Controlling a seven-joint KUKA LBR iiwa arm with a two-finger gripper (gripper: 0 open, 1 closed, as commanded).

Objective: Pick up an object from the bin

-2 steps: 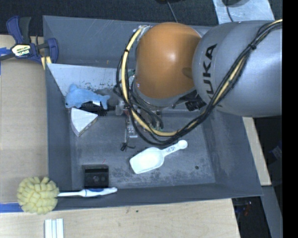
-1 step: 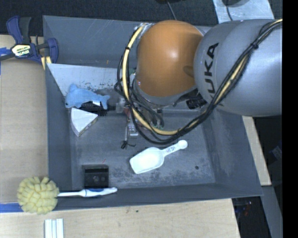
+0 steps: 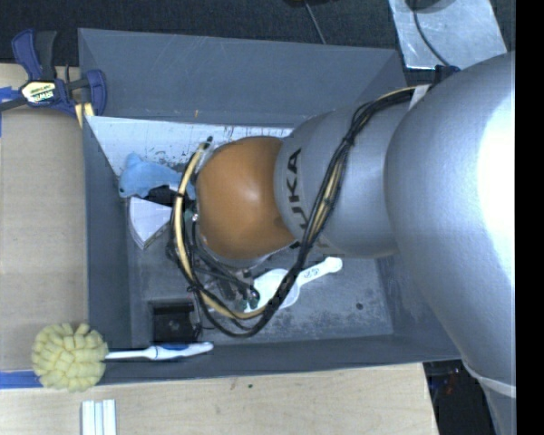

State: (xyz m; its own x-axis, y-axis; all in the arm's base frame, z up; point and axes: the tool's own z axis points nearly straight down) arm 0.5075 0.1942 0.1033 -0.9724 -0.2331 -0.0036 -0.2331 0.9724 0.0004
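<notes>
My gripper (image 3: 225,284) hangs low in the bin's left half, mostly hidden under the orange cover and cables. A white flat piece (image 3: 301,277) with a label lies just to its right on the bin floor. A small black boxy item (image 3: 172,317) sits just left of and below it, near the front wall. Up and to the left, a white angular piece (image 3: 149,219) lies against the left wall. Beyond that is a crumpled blue thing (image 3: 142,176).
A brush with a yellow fluffy head (image 3: 69,357) and a white-and-blue handle (image 3: 160,352) lies along the bin's front rim, its head out past the left corner. The arm covers the right half of the bin.
</notes>
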